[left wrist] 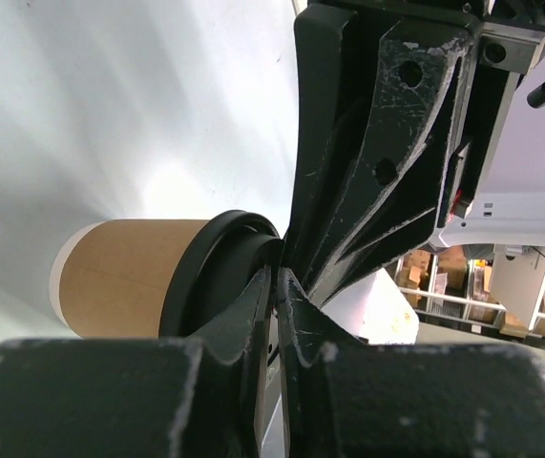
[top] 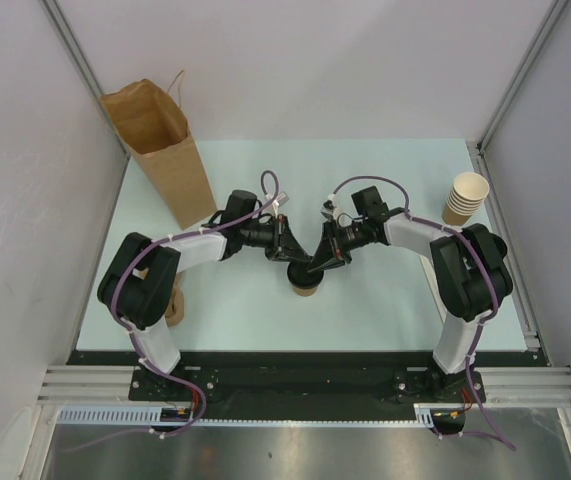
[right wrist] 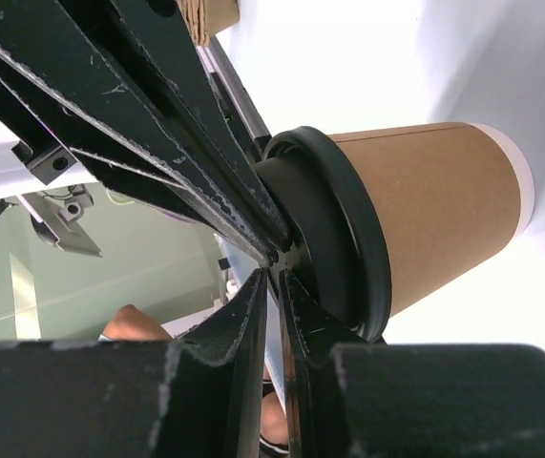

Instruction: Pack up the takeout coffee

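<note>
Pincers pressed together, left pincer [left wrist: 274, 279] and right pincer [right wrist: 272, 275] touching lid [right wrist: 344, 229] of takeout coffee [right wrist: 434, 210].

The takeout coffee [top: 306, 288] stands central on the worktop [top: 385, 310], with the left end effector [top: 294, 252] and right end effector [top: 322, 259] meeting atop it. The paper bag [top: 165, 160] stands behind-left, the cup stack [top: 464, 198] behind-right.

- Walls [top: 315, 60]: plain white panels on three sides, aluminium posts [top: 73, 50] at the far corners.
- Desk [top: 385, 310]: pale green top, evenly lit, soft shadows.
- Near edge: black strip [top: 305, 385], then brushed metal sheet [top: 295, 450].
</note>
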Motion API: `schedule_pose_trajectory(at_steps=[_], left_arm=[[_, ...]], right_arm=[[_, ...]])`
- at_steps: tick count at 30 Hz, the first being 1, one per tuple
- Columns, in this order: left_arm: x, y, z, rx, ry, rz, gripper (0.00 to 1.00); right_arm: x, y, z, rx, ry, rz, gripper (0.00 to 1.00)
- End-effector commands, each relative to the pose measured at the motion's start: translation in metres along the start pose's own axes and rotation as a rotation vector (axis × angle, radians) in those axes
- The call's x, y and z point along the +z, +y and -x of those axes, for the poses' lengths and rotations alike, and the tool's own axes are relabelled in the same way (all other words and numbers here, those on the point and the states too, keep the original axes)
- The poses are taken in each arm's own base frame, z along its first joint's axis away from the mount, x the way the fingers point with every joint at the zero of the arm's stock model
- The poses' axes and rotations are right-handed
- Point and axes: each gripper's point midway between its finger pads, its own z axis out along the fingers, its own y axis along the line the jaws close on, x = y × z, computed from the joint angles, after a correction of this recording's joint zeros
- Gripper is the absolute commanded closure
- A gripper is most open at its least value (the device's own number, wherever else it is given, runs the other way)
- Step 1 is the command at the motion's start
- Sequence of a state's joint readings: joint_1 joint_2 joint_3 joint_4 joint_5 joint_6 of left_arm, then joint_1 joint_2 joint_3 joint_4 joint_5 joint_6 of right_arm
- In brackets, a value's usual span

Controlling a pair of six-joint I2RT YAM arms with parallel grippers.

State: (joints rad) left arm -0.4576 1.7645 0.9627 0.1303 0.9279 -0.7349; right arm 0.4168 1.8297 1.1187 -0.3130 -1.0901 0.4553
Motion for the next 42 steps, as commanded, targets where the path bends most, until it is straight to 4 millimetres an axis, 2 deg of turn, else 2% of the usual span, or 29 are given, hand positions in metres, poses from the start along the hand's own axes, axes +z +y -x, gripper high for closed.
schedule_pose_trajectory(at_steps=[1,4,6,8,9,10,11,12,13,14,15,17,18,19,20,21,22,23,24,25,30,35,42], left_arm=[[0.000,0.022,-0.001,-0.028,-0.017,0.053,0.88],[-0.003,0.009,0.003,0.010,-0.025,0.024,0.87],[-0.005,-0.006,0.007,0.051,-0.029,0.000,0.84],[-0.012,-0.030,0.009,0.135,-0.040,-0.032,0.78],[-0.013,-0.038,0.004,0.156,-0.029,-0.039,0.68],[-0.014,-0.043,0.002,0.195,-0.032,-0.037,0.62],[-0.020,-0.060,0.000,0.254,-0.044,-0.051,0.56],[-0.023,-0.064,-0.005,0.267,-0.036,-0.040,0.49],[-0.027,-0.069,-0.006,0.319,-0.046,-0.025,0.46],[-0.035,-0.082,-0.004,0.364,-0.068,-0.028,0.43],[-0.040,-0.084,-0.009,0.366,-0.060,-0.006,0.34],[-0.050,-0.090,0.000,0.455,-0.098,0.055,0.21],[-0.057,-0.091,-0.007,0.459,-0.080,0.100,0.10],[-0.062,-0.089,-0.005,0.532,-0.080,0.140,0.09],[-0.067,-0.096,0.000,0.584,-0.092,0.171,0.08],[-0.073,-0.086,-0.003,0.607,-0.087,0.273,0.01],[-0.076,-0.083,-0.001,0.687,-0.078,0.325,0.01],[-0.079,-0.084,0.003,0.733,-0.084,0.374,0.01],[-0.080,-0.077,-0.003,0.773,-0.058,0.453,0.00],[-0.081,-0.075,-0.002,0.846,-0.041,0.493,0.00],[-0.063,-0.071,-0.012,0.988,0.068,0.573,0.00],[-0.040,-0.051,-0.016,0.996,0.176,0.605,0.01],[-0.020,-0.039,-0.009,1.038,0.192,0.638,0.00]], right_arm=[[0.001,-0.021,0.005,0.010,-0.023,-0.074,0.85],[-0.001,-0.016,0.005,-0.008,-0.027,-0.066,0.85],[-0.002,-0.005,0.004,-0.027,-0.027,-0.042,0.85],[-0.007,0.013,0.006,-0.082,-0.045,-0.012,0.83],[-0.009,0.019,0.006,-0.094,-0.049,-0.001,0.82],[-0.014,0.033,0.008,-0.139,-0.069,0.015,0.80],[-0.017,0.039,0.008,-0.157,-0.077,0.026,0.79],[-0.022,0.045,0.009,-0.175,-0.092,0.030,0.78],[-0.026,0.051,0.011,-0.195,-0.106,0.033,0.75],[-0.034,0.061,0.011,-0.227,-0.131,0.035,0.73],[-0.039,0.065,0.012,-0.244,-0.146,0.033,0.71],[-0.054,0.068,0.015,-0.275,-0.187,0.015,0.63],[-0.061,0.075,0.014,-0.303,-0.207,0.011,0.58],[-0.070,0.073,0.015,-0.327,-0.228,-0.009,0.47],[-0.076,0.071,0.017,-0.340,-0.252,-0.040,0.40],[-0.083,0.073,0.016,-0.364,-0.272,-0.063,0.32],[-0.088,0.068,0.013,-0.355,-0.275,-0.093,0.20],[-0.095,0.061,0.017,-0.369,-0.305,-0.141,0.16],[-0.100,0.059,0.017,-0.376,-0.319,-0.165,0.13],[-0.106,0.059,0.015,-0.384,-0.334,-0.188,0.01],[-0.137,0.052,0.025,-0.421,-0.441,-0.310,0.00],[-0.136,0.049,0.023,-0.403,-0.431,-0.303,0.00],[-0.132,0.045,0.024,-0.388,-0.412,-0.289,0.00]])
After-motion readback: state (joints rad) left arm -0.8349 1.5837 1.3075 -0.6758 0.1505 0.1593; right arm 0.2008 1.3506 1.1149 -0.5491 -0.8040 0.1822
